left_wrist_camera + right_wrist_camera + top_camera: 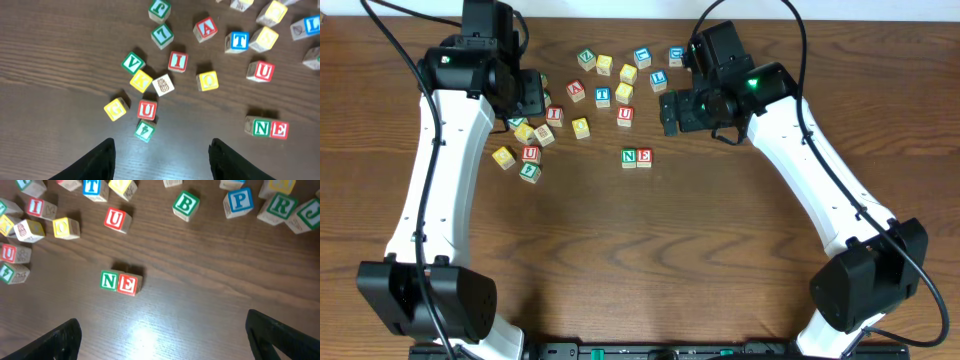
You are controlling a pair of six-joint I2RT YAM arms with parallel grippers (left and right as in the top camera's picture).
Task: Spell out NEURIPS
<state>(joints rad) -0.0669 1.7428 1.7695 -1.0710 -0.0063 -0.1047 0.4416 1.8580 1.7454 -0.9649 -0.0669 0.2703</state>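
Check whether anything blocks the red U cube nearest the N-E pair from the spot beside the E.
Nothing visible does. Only bare table lies between the U cube and the spot right of the E cube, which touches the N cube. The open right gripper has nothing between it and that U either.

In my left wrist view, the bottom edge is cutting off the fingers (95,162) of my left gripper (162,142), and the top edge is cropping a green cube (160,7). From overhead, my left wrist housing (488,40) is hiding that gripper and covering part of a half-hidden cube (517,122). A yellow cube (605,65) there is showing a face too small for me to read. In my right wrist view, the bottom edge is likewise cutting my right gripper (162,325), and the top edge is clipping the blue T cube (92,185).
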